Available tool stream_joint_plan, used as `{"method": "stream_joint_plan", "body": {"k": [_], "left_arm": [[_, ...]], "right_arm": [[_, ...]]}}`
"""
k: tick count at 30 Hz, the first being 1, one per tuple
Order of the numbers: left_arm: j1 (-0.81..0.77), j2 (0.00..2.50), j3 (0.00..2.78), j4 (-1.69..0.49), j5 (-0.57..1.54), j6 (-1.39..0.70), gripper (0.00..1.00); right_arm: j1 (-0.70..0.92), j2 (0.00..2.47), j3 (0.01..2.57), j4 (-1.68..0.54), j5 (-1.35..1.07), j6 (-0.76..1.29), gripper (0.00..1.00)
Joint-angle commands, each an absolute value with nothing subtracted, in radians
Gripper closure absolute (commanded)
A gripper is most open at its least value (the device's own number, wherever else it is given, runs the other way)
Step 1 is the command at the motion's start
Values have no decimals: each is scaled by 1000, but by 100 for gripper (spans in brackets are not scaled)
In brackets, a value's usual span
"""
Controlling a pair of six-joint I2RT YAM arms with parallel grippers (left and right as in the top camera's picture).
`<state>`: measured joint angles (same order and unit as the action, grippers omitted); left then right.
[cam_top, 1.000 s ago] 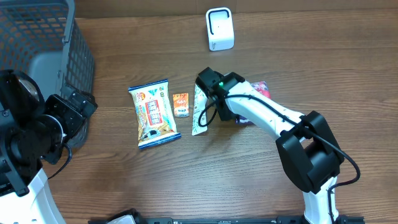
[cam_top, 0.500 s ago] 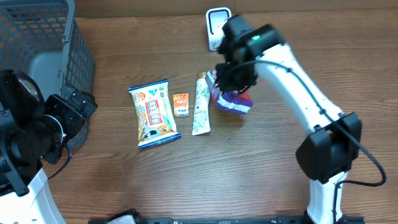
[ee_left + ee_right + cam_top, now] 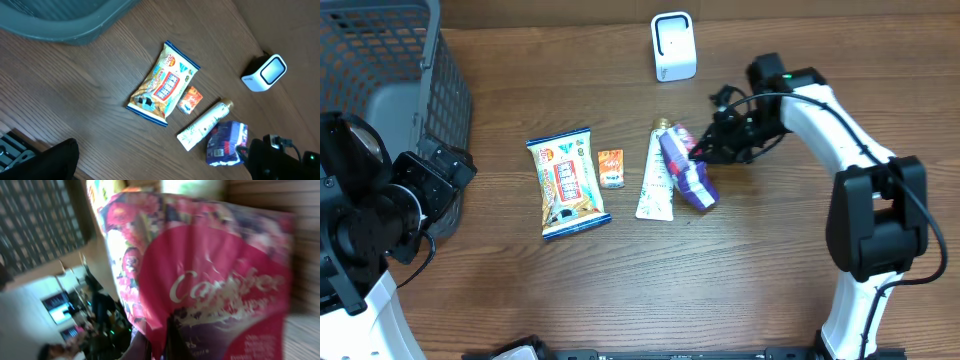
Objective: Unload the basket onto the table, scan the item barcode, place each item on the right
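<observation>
Over at the far left corner sits the grey wire basket [image 3: 380, 60] on the wooden surface [image 3: 620, 290]. Just below it the left end effector [image 3: 438, 182] hangs with its fingers spread wide, nothing between them, well apart from the goods. Moving across, we come to a row laid out mid-surface. First is a blue-edged snack pack [image 3: 567, 183] lying flat at a slight tilt, then a small orange sachet [image 3: 611, 167] just beside its upper right corner. Next is a white tube [image 3: 658, 175] lying lengthways with its cap pointing away from the robot. Back near the far edge, a little right of the tube, the white scanner [image 3: 673, 46] stands on its own, clear of everything. Now the one to watch: the pink and purple packet [image 3: 685, 170] sits hard against the tube's right side, overlapping its edge, well short of the scanner. I can't tell whether it rests on the wood or is lifted a touch. At its upper right end the right end effector [image 3: 705, 150] is clenched on it, with the arm reaching in from the right side of the surface. From the right wrist camera the packet fills a little over half the view, blurred, a pink panel with white script lettering across it. From the left wrist camera its purple face shows just beside the foot of the tube.
</observation>
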<state>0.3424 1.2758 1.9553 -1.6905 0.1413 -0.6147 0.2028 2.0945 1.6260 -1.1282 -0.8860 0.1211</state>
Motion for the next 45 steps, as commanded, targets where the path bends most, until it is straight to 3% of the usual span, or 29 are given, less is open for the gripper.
{"method": "stream_joint_plan", "body": {"k": [1,2,4,8,13,22,30,36,45], "left_arm": [[348,1272,1956,-1689,142,-606,0],[348,1272,1956,-1690,142,-606,0],[348,1272,1956,-1689,142,-606,0],[348,1272,1956,-1689,142,-606,0],[348,1272,1956,-1689,142,-606,0],[348,1272,1956,-1689,142,-606,0],[348,1272,1956,-1689,142,-606,0],[348,1272,1956,-1689,142,-606,0],[348,1272,1956,-1689,142,-606,0]], "right_arm": [[111,2078,1610,-1131,-703,194,96],[92,2078,1610,-1135,-638,208,95],[38,2078,1612,-1157,-474,214,72],[-25,2077,1634,-1214,-373,213,58],[-64,2076,1755,-1349,-314,202,50],[52,2076,1947,-1531,-373,70,53],[205,2077,1820,-1391,-250,163,60],[229,2077,1711,-1248,-153,262,75],[218,2076,1747,-1279,146,315,71]]}}
